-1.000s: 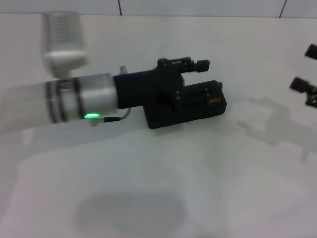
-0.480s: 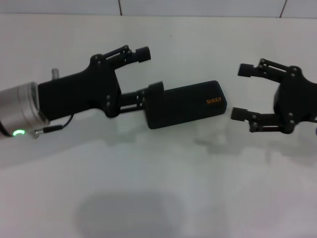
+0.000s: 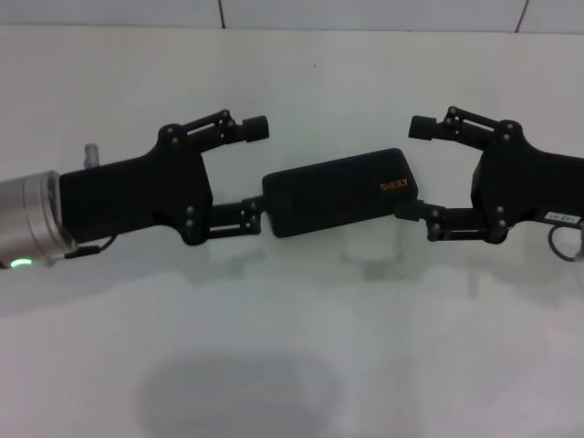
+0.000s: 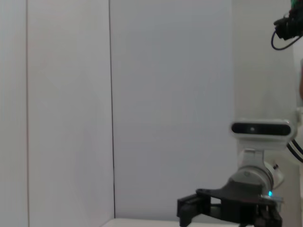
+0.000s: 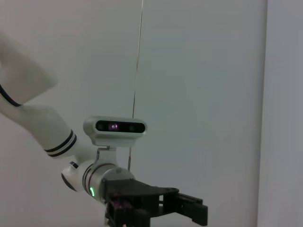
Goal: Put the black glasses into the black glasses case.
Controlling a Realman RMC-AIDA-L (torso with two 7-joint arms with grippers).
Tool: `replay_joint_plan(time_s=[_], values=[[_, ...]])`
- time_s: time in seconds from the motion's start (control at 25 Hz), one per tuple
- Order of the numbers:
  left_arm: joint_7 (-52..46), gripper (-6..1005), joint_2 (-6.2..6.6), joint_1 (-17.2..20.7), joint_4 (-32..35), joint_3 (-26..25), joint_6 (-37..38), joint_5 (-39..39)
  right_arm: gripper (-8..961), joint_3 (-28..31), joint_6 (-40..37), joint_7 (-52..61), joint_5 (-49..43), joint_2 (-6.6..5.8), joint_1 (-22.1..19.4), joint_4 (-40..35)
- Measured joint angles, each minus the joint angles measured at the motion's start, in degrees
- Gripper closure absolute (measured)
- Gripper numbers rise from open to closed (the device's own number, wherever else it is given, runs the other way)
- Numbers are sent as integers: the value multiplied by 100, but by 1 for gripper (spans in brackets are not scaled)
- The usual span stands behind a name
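The black glasses case (image 3: 338, 193) lies shut on the white table in the head view, orange lettering on its lid near the right end. The black glasses are out of view. My left gripper (image 3: 255, 172) is open at the case's left end, its lower finger (image 3: 239, 217) high above the case's front left corner. My right gripper (image 3: 413, 168) is open at the case's right end, its lower finger (image 3: 429, 217) high above the front right corner. The left wrist view shows the right gripper (image 4: 189, 211) farther off. The right wrist view shows the left gripper (image 5: 191, 210) farther off.
The white table (image 3: 292, 347) stretches in front of and behind the case. A tiled wall edge (image 3: 365, 14) runs along the back. A soft grey shadow (image 3: 237, 392) lies on the table near the front.
My left gripper has drawn back to the left from over the case and opened at its left end. My right gripper has come in from the right to the case's right end.
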Motion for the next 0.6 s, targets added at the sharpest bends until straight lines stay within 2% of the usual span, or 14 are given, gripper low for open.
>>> replay_joint_plan(time_s=[0.4, 0.6], values=[[521, 173, -123, 202, 32, 0, 0, 51, 72, -303, 142, -259, 7, 10, 259, 454], [517, 172, -290, 344, 45, -6, -2, 2, 72, -437, 0, -247, 7, -14, 212, 378]])
